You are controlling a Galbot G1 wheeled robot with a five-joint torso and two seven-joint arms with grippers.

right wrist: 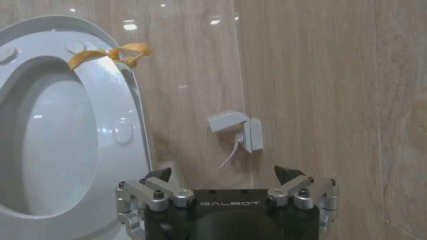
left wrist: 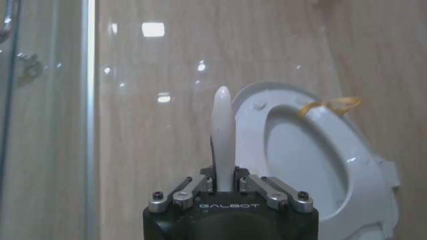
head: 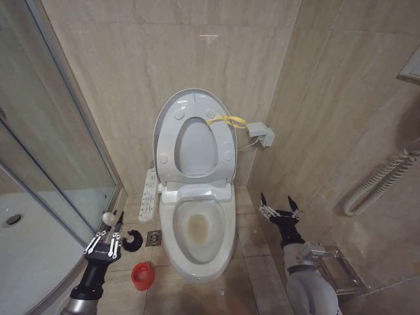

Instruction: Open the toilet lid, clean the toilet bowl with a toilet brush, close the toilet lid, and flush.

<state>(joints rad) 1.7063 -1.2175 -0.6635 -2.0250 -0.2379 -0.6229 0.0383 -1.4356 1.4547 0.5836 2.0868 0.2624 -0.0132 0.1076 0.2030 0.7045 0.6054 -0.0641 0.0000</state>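
The toilet lid point(head: 197, 147) stands raised against the wall together with the seat ring, a yellow loop point(head: 226, 120) at its edge. Below it the toilet bowl point(head: 197, 230) lies uncovered, with a yellowish stain inside. My left gripper point(head: 110, 236) hovers left of the bowl, shut on the toilet brush's white handle point(left wrist: 222, 135); the dark bristle head point(head: 133, 239) shows just beside it. The red holder cup point(head: 141, 275) stands on the floor below. My right gripper point(head: 281, 211) hangs open to the bowl's right, nothing between its fingers point(right wrist: 288, 174). The raised lid point(right wrist: 67, 150) also appears in the right wrist view.
A glass shower enclosure point(head: 59, 170) and white tray close off the left side. A button panel point(head: 149, 193) hangs on the toilet's left. A floor drain point(head: 154, 237) sits by the pedestal. A white wall box point(head: 261, 134) with a cord and a coiled hose point(head: 384, 180) are on the right.
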